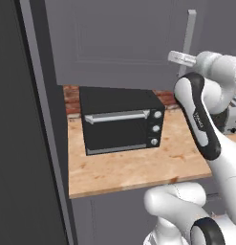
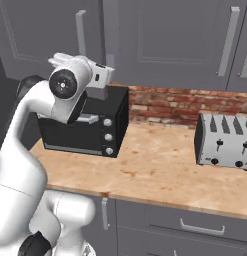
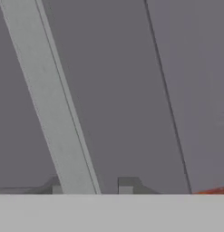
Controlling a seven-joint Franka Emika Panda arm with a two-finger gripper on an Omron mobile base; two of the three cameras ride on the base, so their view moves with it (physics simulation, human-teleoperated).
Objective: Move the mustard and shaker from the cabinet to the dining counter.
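Hand [image 3: 90, 189] open around handle [image 3: 50, 108], cabinet [image 3: 127, 90] shut

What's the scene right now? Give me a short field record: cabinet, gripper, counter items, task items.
cabinet: door shut, vertical bar handle at its right edge
gripper: open around the bar handle, one fingertip on each side
worktop: holds black toaster oven and steel toaster
backsplash: red brick
mustard, shaker: not in sight, door not yet opened

My dark grey cabinet [image 1: 114, 43] hangs up high on the wall, door shut, its long grey handle [image 1: 188, 40] on the right.
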